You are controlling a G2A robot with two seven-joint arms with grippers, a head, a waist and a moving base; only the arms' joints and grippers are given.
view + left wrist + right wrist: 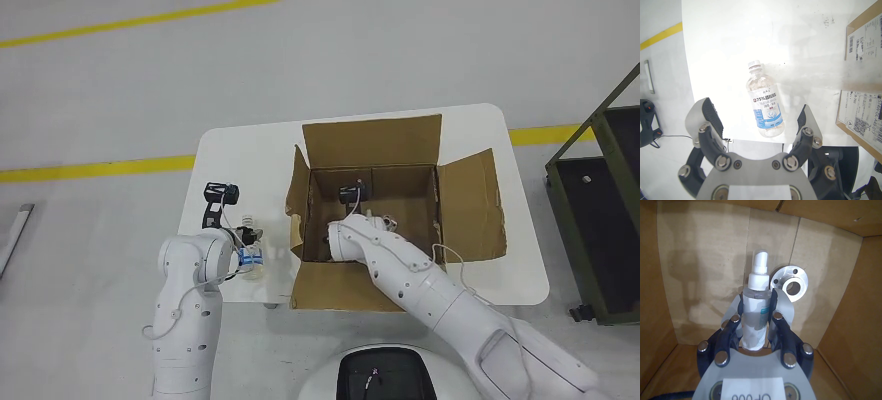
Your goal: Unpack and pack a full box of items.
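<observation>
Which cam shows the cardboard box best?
Top view: it takes in the whole cardboard box, with its flaps open and part of its floor visible. The left wrist view catches just labelled cardboard panels at its edge. The right wrist view looks from inside the box at its walls and floor.

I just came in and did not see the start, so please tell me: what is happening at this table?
The robot is handling a cardboard box on the white table. Its right gripper is down inside the box, shut on a spray bottle, with a metal flange close beside it. The left gripper hangs open over a clear bottle that lies on its side on the table next to the box, without touching it.
</observation>
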